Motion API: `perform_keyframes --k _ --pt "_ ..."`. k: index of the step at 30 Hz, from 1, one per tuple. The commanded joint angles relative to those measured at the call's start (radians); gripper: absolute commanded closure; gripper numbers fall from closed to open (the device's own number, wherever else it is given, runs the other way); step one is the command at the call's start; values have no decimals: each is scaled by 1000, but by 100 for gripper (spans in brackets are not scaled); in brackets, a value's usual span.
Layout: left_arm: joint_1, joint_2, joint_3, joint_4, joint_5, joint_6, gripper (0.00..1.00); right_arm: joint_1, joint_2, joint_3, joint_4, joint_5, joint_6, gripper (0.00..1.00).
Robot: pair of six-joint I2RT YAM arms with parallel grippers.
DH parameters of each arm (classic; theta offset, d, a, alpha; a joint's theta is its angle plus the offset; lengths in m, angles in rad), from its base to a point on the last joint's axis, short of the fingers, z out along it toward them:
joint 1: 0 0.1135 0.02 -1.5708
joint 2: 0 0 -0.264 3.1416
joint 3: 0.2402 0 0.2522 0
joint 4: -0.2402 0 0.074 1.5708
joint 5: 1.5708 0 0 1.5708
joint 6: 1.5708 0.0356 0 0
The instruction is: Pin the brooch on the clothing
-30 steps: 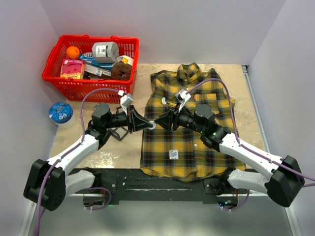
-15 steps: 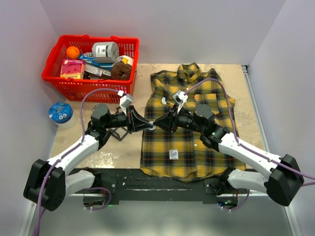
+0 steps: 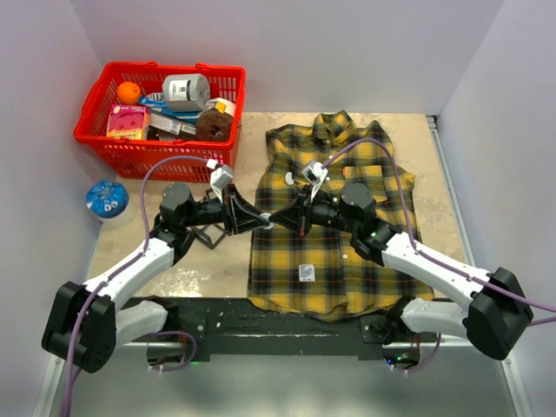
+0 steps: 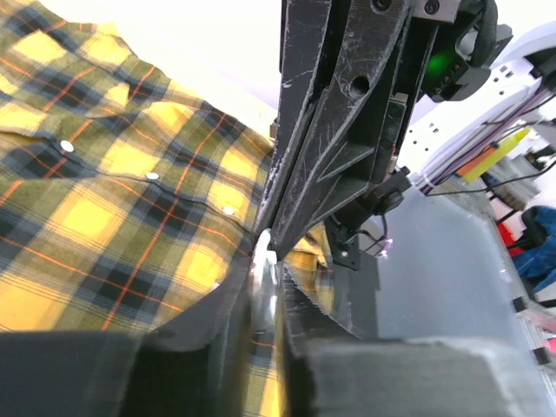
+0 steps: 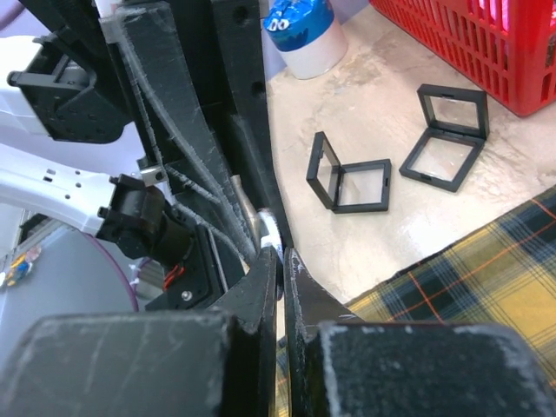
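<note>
The clothing is a yellow-and-dark plaid shirt (image 3: 334, 248) lying flat on the table, also seen in the left wrist view (image 4: 104, 200). My two grippers meet tip to tip just above its left edge. Between them is the brooch (image 3: 268, 222), a small silvery-white piece. My right gripper (image 3: 277, 217) (image 5: 281, 252) is shut on it, and the brooch (image 5: 270, 229) shows at its tips. In the left wrist view the brooch (image 4: 263, 261) sits in the narrow slit of my left gripper (image 4: 266, 252). Whether those jaws still press it is unclear.
A red basket (image 3: 113, 143) full of groceries stands at the back left. A blue-lidded white tub (image 3: 107, 200) sits left of the left arm. Two open black display cases (image 5: 347, 174) (image 5: 447, 135) lie on the table between the basket and the shirt.
My right gripper closed on the brooch. The left arm stayed put; its jaws may have eased slightly.
</note>
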Motion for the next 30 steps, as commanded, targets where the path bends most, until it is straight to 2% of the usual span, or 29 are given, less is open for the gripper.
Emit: perform_keyframes --k 1,2,4,6,13,17,25,30 --pt "-3 -17 -1 53 7 7 61 -7 -18 -3 27 -3 -8 100" --pt "-3 -18 4 40 9 10 48 -12 -22 0 25 -10 -15 100" --pt "-3 -25 10 15 4 38 42 -31 -28 6 6 -28 -25 100" --pt "-3 -32 22 -26 3 73 41 -59 -32 19 -10 -60 -34 100" --pt "-3 -43 44 -94 -5 119 56 -102 -22 54 -62 -168 -74 100" --pt "-3 -29 44 -94 -11 118 56 -107 -10 71 -90 -220 -92 100" --pt "-2 -9 41 -99 -26 110 59 -105 33 74 -39 -310 -68 100" --pt "-3 2 39 -88 -9 102 85 -105 56 83 -24 -324 -68 100"
